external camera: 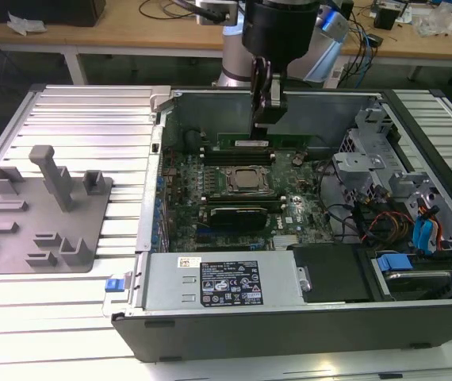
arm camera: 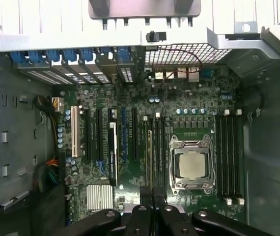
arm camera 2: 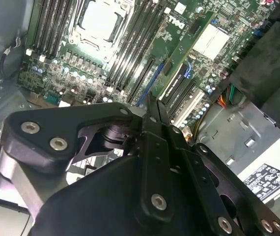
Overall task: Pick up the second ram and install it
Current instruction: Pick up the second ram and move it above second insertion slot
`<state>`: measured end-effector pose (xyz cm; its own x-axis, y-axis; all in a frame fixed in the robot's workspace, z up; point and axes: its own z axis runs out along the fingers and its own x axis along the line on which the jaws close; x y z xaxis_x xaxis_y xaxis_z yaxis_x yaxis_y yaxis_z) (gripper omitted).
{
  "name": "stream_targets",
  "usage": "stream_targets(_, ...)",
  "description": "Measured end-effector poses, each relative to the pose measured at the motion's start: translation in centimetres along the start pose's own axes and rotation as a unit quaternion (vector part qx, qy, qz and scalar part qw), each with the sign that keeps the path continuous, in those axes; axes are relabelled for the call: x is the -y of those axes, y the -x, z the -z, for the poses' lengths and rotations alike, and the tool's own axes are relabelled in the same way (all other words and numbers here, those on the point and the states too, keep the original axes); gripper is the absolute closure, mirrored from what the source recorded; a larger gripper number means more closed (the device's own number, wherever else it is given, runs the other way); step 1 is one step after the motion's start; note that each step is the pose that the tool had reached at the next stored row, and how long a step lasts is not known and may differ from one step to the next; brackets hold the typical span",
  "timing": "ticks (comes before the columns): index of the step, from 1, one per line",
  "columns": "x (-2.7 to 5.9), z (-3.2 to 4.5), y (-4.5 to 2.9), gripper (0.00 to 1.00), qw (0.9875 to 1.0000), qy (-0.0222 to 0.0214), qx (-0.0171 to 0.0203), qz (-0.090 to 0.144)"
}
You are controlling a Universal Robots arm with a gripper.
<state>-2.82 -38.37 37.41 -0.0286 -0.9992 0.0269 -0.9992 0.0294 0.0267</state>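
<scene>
A ribbed metal table (external camera: 67, 317) carries an open case (external camera: 289, 333) lying on its side. A grey tray (external camera: 20, 230) lies on the exterior view's left. The arm (external camera: 277, 32) comes down from the far side over the case. Inside lies the board (external camera: 182, 171), with the CPU (external camera: 247, 181) near its middle and black slots (external camera: 220, 154) just beyond it. The gripper (external camera: 266, 121) hangs over those far slots, jaws clamped on the ram (external camera: 285, 143). The ram is held level, running left to right, with its white label (external camera: 250, 144) toward the left. I cannot tell whether it touches a slot.
</scene>
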Motion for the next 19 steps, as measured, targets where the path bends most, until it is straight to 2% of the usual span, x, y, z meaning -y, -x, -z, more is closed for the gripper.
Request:
stream_targets(3, 0.00, -0.79, 0.27, 0.91, 1.0000, 0.0000, 0.0000, 0.000)
stream_targets(6, -0.07, -1.24, 0.41, 0.91, 1.0000, 0.0000, 0.0000, 0.000)
stream_targets(9, -0.16, -2.55, 0.46, 0.91, 1.0000, 0.0001, 0.0000, 0.000)
stream_targets(12, -0.16, -3.25, 0.47, 0.91, 1.0000, 0.0004, 0.0000, 0.000)
stream_targets(15, -0.44, -4.61, 0.50, 0.91, 1.0000, 0.0005, 0.0000, 0.000)
stream_targets(19, -0.57, -5.48, 0.54, 0.91, 1.0000, 0.0005, 0.0000, 0.000)
